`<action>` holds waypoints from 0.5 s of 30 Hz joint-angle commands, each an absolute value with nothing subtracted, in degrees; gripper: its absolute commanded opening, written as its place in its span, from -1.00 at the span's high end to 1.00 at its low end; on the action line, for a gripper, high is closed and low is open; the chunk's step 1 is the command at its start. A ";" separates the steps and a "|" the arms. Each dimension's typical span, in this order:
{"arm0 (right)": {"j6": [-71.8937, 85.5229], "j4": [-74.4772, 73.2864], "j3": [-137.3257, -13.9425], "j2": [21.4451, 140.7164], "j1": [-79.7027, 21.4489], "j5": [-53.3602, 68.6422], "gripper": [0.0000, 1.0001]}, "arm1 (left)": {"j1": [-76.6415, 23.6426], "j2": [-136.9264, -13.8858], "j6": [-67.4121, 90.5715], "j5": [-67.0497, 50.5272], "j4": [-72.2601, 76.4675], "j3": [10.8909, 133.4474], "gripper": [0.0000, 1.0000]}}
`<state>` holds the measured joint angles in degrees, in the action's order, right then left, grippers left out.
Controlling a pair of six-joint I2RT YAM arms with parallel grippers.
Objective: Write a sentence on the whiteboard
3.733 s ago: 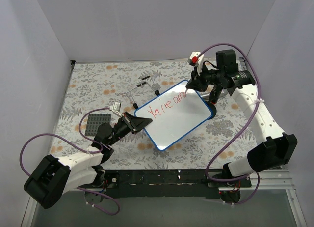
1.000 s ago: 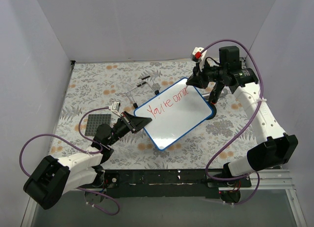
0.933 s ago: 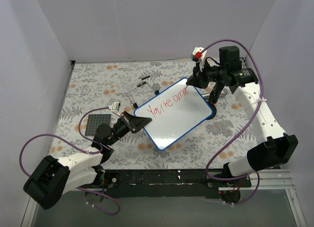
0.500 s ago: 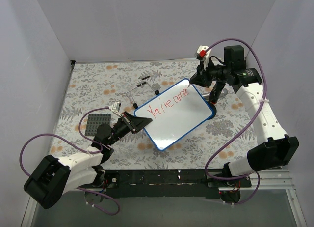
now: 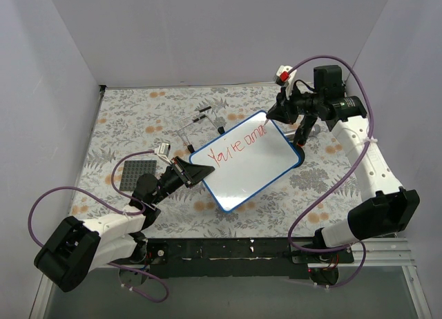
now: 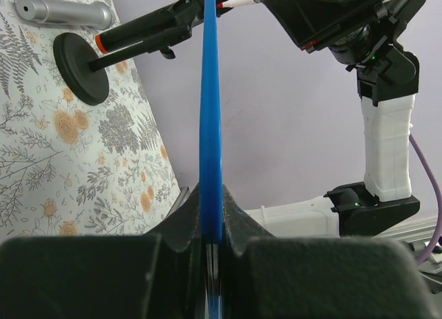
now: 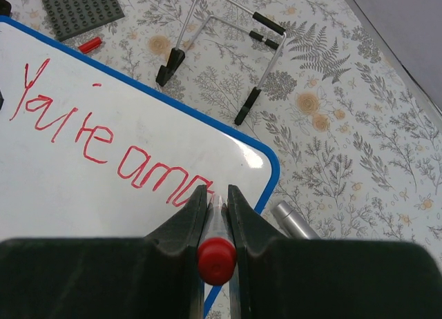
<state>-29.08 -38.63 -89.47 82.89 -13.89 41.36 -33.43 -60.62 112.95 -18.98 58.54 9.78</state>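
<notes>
In the right wrist view the marker [image 7: 216,253] shows its red end and part of its pale barrel. Its tip is hidden between the fingers of the right gripper [image 7: 213,192], so contact with the whiteboard [image 7: 83,195] cannot be told. Those fingers cover the tail of the sentence [image 7: 103,143] past "ama", and the board runs out of frame at 9 and 6 o'clock. The grey studded plate [image 7: 79,8] is cropped at 12 o'clock; the silver cylinder [image 7: 293,220] is half hidden toward 5 o'clock. The left wrist view meets the board edge-on, its writing face unseen, its lower rim buried in the left gripper [image 6: 210,195]. From above, the last letters are too small to read.
</notes>
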 commanded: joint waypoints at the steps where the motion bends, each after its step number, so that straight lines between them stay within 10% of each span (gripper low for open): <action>1: -28.74 -36.56 -89.03 83.67 -13.71 41.92 0.97 | -32.96 -58.62 113.99 -18.98 64.69 11.60 1.00; 15: -27.95 -35.42 -88.86 83.41 -13.80 36.92 0.97 | -32.87 -58.80 114.26 -19.07 65.21 11.16 1.00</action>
<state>-28.58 -37.32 -88.25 84.09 -13.89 39.27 -33.10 -60.60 112.97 -18.96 57.80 9.78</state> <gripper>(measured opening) 0.187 0.039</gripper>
